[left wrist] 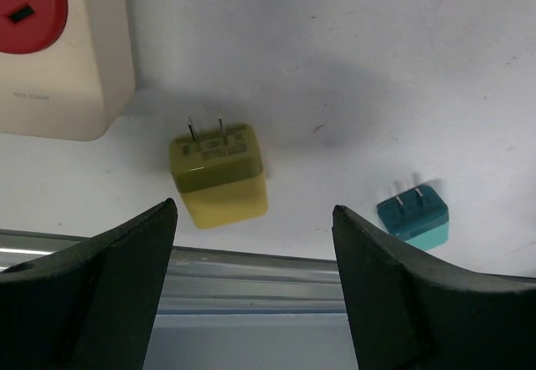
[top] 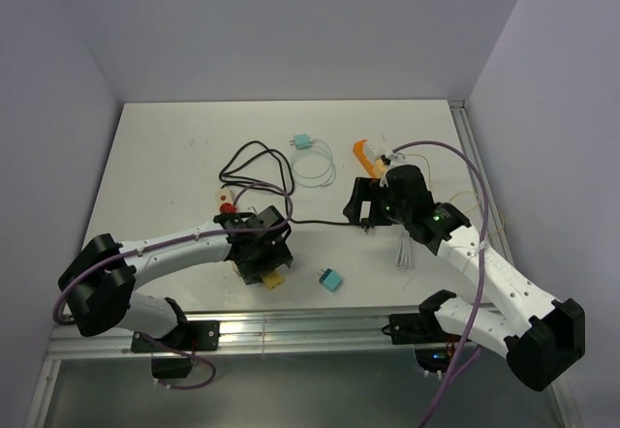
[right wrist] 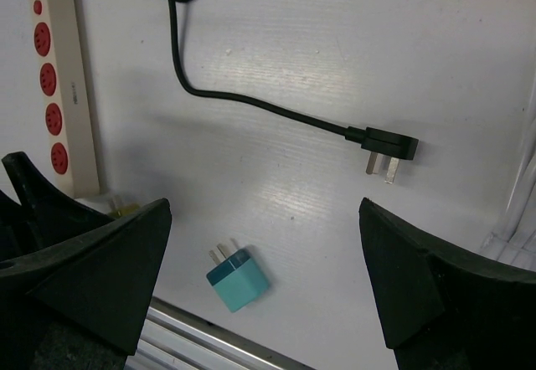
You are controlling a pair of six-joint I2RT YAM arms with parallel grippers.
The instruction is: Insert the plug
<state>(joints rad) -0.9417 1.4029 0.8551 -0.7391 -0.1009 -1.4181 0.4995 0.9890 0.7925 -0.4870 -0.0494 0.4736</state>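
A beige power strip (right wrist: 65,94) with red sockets lies at the left; it also shows in the left wrist view (left wrist: 67,60) and, partly under my left arm, in the top view (top: 225,198). Its black cable (top: 315,222) ends in a black three-pin plug (right wrist: 387,146) lying flat. A yellow two-pin plug (left wrist: 219,173) lies beside the strip, just ahead of my left gripper (left wrist: 254,209), which is open and empty. A teal two-pin plug (right wrist: 239,280) lies near the front rail, below my right gripper (right wrist: 264,207), which is open, empty and raised above the table.
A second teal plug (top: 302,141) with a thin white wire loop lies at the back. An orange piece (top: 363,155) lies behind the right gripper. A metal rail (top: 310,331) runs along the front edge. White wires (right wrist: 519,211) lie at the right.
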